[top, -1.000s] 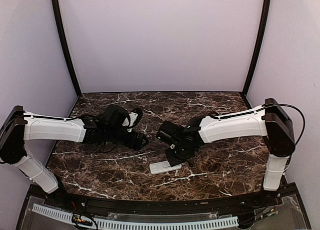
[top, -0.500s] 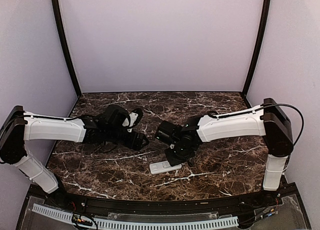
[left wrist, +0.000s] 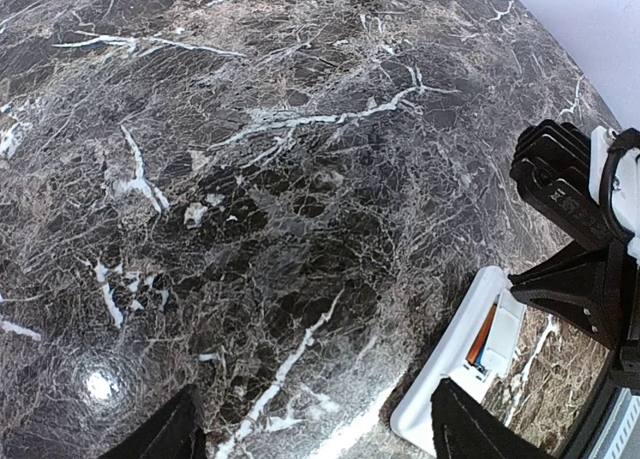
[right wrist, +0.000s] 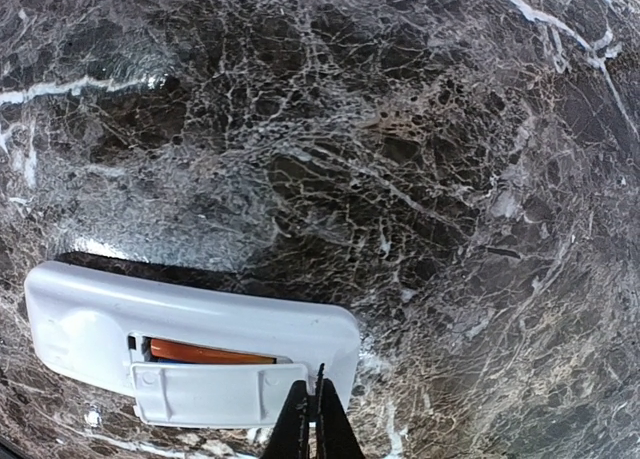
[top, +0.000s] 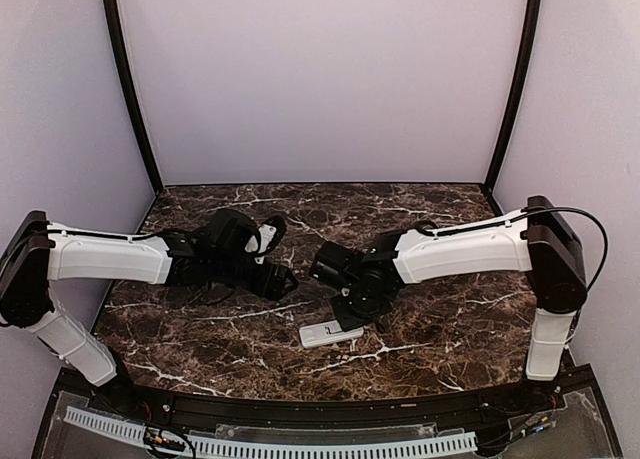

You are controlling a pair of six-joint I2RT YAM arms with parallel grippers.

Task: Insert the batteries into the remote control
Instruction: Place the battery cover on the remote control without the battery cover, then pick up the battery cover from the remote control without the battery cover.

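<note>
Looks like a robotics lab test booth. Centres on a dark, marble-patterned table (top: 440, 329), glossy enough to throw back a bright glare spot (left wrist: 98, 384) from overhead lighting. Closed in behind the table and along both its sides by plain pale lilac panels (top: 320, 79). Framed by two black curved poles (top: 130, 89) rising from the table's far corners. Carries two white-and-black robot arms (top: 100, 257) fixed at the table's near edge, one at each end, both reaching in over its middle. Ends just in front of that near edge in a white slotted cable duct (top: 300, 446) with loose coloured wiring (top: 160, 441) beside it.
</note>
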